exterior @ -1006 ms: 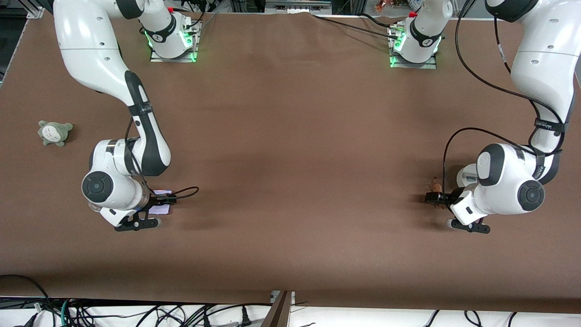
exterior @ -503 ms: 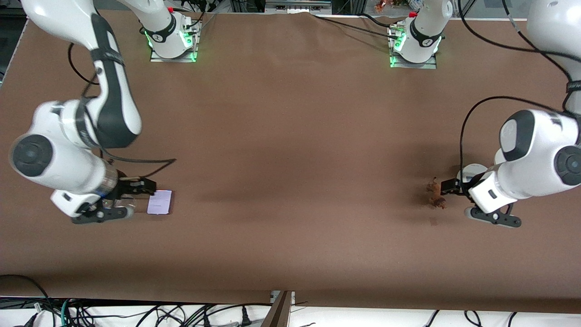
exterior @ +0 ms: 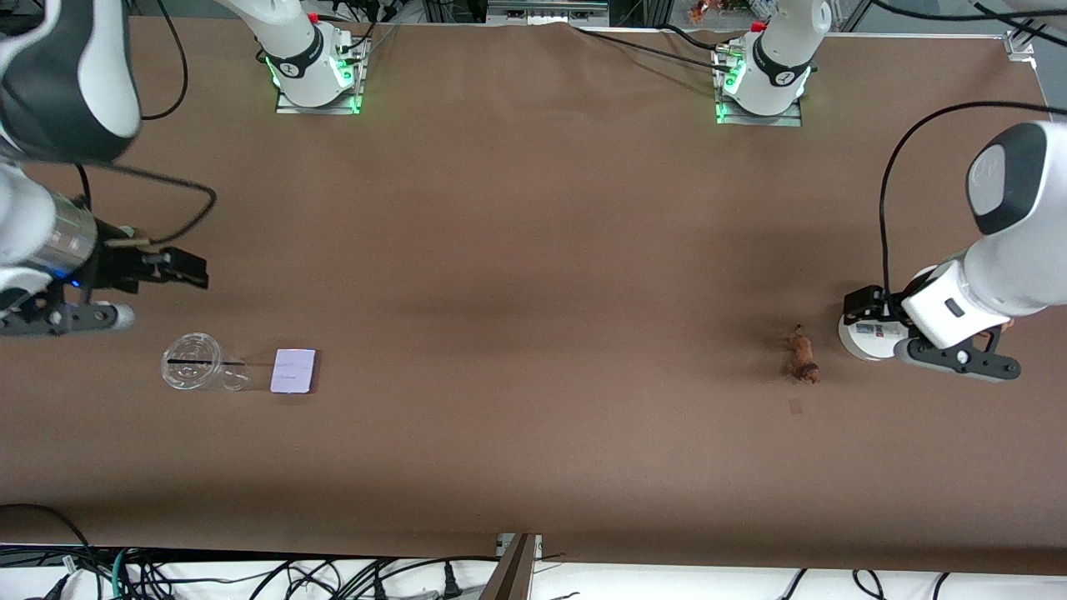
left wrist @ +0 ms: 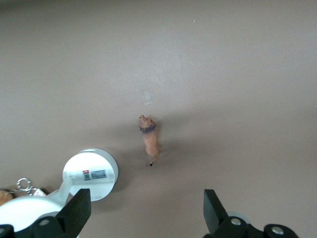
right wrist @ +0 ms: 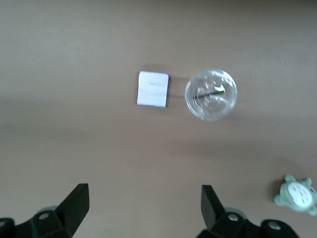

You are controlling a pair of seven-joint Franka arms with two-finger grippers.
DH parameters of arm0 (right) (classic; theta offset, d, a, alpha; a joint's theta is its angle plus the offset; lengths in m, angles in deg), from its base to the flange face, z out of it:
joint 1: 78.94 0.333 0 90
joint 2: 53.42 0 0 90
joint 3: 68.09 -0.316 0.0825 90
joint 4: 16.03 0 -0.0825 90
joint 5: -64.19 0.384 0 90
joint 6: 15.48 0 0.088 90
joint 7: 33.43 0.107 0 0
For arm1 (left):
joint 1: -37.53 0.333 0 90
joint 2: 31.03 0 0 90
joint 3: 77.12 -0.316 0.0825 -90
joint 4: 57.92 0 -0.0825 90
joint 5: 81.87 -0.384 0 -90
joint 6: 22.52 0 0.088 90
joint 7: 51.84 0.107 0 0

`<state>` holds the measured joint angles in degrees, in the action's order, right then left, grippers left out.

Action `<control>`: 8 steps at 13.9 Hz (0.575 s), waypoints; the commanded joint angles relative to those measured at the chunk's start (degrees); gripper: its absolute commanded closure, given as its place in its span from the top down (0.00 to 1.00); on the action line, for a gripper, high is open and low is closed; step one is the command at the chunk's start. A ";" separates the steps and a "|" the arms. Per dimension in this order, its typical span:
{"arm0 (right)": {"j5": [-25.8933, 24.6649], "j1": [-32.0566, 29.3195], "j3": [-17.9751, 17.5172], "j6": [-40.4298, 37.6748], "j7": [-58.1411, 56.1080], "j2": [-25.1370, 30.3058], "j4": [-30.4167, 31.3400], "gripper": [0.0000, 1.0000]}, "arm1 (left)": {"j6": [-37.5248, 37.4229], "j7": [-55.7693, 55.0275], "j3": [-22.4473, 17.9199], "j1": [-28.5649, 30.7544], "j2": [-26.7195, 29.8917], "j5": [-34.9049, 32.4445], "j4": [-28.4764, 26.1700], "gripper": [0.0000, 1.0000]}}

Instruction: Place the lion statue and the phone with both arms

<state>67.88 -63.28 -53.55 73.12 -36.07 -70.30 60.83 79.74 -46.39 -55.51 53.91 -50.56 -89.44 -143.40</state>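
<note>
The lion statue (exterior: 804,357) lies on the brown table toward the left arm's end; the left wrist view shows it too (left wrist: 148,139). The pale lavender phone (exterior: 293,371) lies flat toward the right arm's end and also shows in the right wrist view (right wrist: 153,89). My left gripper (exterior: 859,307) is open and empty, raised over the white disc stand beside the lion; its jaws frame bare table (left wrist: 147,218). My right gripper (exterior: 190,271) (right wrist: 144,208) is open and empty, raised over the table apart from the phone.
A clear plastic cup (exterior: 196,372) lies beside the phone. A white round-disc stand (exterior: 867,340) sits beside the lion. A grey-green plush (right wrist: 297,194) lies near the right arm's end. A metal ring (left wrist: 22,185) of a brown plush shows by the stand.
Both grippers rose away toward their own ends of the table. The phone and the lion statue stay on the table. The clear cup has come into view.
</note>
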 commanded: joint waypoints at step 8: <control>-2.36 -9.76 -7.95 -6.07 -0.96 12.83 8.48 1.00 | -9.90 0.17 -0.87 4.43 13.63 5.44 -1.63 1.00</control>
<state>67.30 -70.88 -57.87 67.66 -36.77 -60.01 66.14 69.70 -46.60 -56.25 55.31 -37.90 -87.66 -143.55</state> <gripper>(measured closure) 0.000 0.000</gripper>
